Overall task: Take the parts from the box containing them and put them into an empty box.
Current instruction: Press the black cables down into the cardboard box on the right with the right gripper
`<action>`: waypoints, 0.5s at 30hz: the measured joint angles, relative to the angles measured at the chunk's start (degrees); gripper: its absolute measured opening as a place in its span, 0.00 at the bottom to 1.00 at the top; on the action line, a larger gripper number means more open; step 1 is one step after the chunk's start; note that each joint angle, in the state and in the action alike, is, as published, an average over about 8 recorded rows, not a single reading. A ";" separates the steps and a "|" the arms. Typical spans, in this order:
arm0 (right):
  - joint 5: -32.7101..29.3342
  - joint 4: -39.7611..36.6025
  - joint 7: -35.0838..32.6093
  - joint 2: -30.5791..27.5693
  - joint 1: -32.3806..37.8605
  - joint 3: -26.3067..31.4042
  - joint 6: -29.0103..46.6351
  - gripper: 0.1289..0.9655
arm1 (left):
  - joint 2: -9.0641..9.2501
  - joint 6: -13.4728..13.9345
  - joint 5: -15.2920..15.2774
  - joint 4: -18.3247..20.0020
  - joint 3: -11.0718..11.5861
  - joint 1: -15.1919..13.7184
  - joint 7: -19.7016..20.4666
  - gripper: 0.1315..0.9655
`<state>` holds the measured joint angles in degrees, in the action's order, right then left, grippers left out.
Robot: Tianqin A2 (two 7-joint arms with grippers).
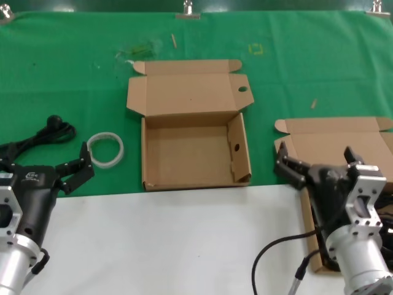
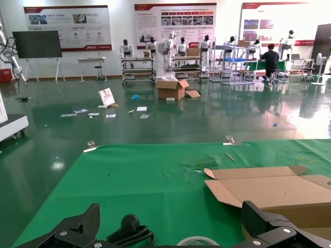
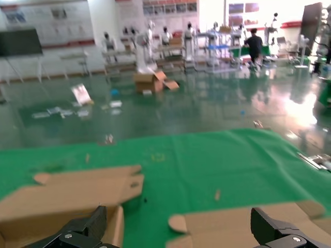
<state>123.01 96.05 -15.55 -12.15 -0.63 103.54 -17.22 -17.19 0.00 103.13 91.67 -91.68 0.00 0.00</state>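
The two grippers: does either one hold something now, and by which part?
Nothing is held. The left gripper and the right gripper both have open jaws with nothing between them.

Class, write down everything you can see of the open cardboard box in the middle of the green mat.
The middle box is brown cardboard, shallow and squarish, lying flat on the green mat with its near edge at the mat's front border. Its hinged lid is folded back and open, with an oval hole near one corner and rounded ear tabs. One side wall has a small round hole. The inside looks empty. Neither pincer touches it; a white ring lies apart to its left.
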 joint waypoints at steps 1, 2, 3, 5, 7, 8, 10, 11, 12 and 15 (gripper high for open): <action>1.72 0.58 -2.43 0.00 -0.19 0.68 -1.94 1.00 | 0.00 0.00 0.00 0.00 0.00 0.00 0.00 1.00; 3.21 1.15 -4.94 0.00 -0.40 1.21 -3.91 1.00 | 0.00 0.00 0.00 0.00 0.00 0.00 0.00 1.00; 4.53 1.68 -7.43 0.00 -0.60 1.65 -5.84 1.00 | 0.00 0.00 0.00 0.00 0.00 0.00 0.00 1.00; 7.01 2.95 -12.80 0.00 -1.06 2.30 -10.01 1.00 | 0.00 0.00 0.00 0.00 0.00 0.00 0.00 1.00; 9.36 4.45 -18.25 0.00 -1.55 2.68 -14.18 1.00 | 0.00 0.00 0.00 0.00 0.00 0.00 0.00 1.00; 10.57 5.32 -20.90 0.00 -1.79 2.75 -16.08 1.00 | 0.00 0.00 0.00 0.00 0.00 0.00 0.00 1.00; 13.06 7.22 -26.13 0.00 -2.28 2.72 -19.55 1.00 | 0.00 0.00 0.00 0.00 0.00 0.00 0.00 1.00; 14.37 8.27 -28.85 0.00 -2.52 2.62 -21.25 1.00 | 0.00 0.00 0.00 0.00 0.00 0.00 0.00 1.00; 15.60 9.28 -31.42 0.00 -2.72 2.49 -22.79 1.00 | 0.00 0.00 0.00 0.00 0.00 0.00 0.00 1.00; 18.79 11.98 -38.88 0.00 -3.06 2.02 -27.23 1.00 | 0.00 0.00 0.00 0.00 0.00 0.00 0.00 1.00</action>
<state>141.80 108.03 -54.43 -12.15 -3.69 105.56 -44.45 -17.19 0.00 103.13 91.67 -91.68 0.00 0.00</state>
